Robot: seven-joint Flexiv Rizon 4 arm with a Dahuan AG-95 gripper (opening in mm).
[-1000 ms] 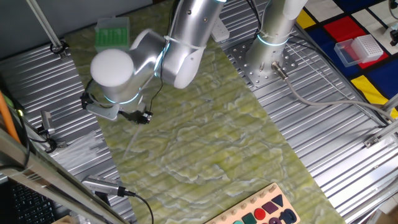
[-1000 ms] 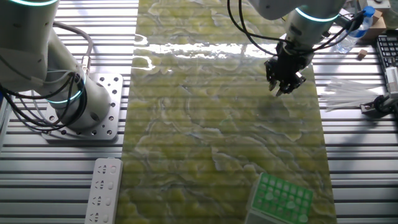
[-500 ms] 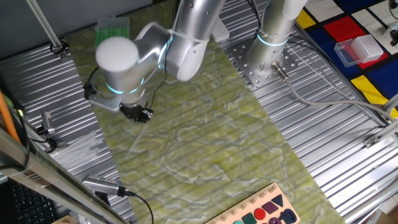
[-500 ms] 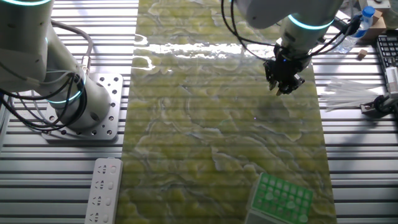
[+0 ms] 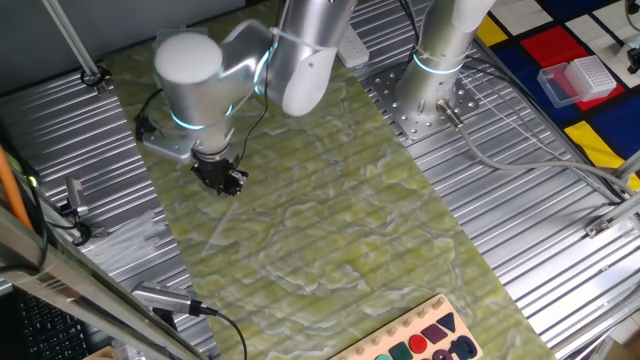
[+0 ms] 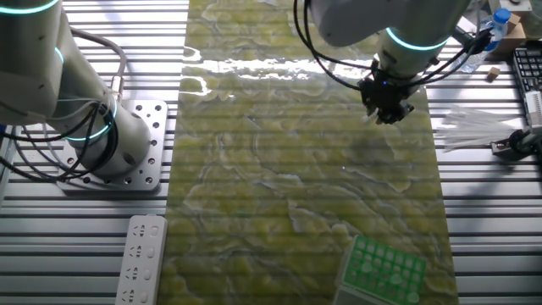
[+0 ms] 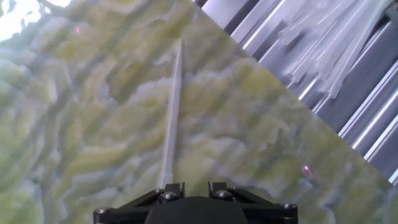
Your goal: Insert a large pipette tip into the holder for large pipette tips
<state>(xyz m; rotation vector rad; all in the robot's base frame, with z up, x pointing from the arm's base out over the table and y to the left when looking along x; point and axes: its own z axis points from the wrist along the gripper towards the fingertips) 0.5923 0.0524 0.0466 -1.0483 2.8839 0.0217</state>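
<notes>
My gripper (image 5: pixel 225 185) hangs over the green marbled mat, fingers pointing down, and is empty above the large pipette tip (image 5: pixel 214 225), a slender, nearly clear tube lying on the mat. In the hand view the tip (image 7: pixel 171 118) runs straight out from the left finger, with the gripper (image 7: pixel 188 186) at the bottom edge. In the other fixed view the gripper (image 6: pixel 385 117) is at the mat's far right. The holder for large pipette tips (image 6: pixel 381 269), with its bright green top, stands at the mat's near right corner. My arm hides it in the first fixed view.
Several loose clear tips (image 6: pixel 474 127) lie on the ribbed metal beside the mat and also show in the hand view (image 7: pixel 323 43). A second arm's base (image 6: pixel 110 152) stands left. A white power strip (image 6: pixel 144 258), a clear box with white grid (image 5: pixel 580 78) and a shape board (image 5: pixel 420 340) lie around.
The gripper has risen and shifted slightly toward the mat's far end with nothing in it, and the wrist has swung round. The holder has not moved.
</notes>
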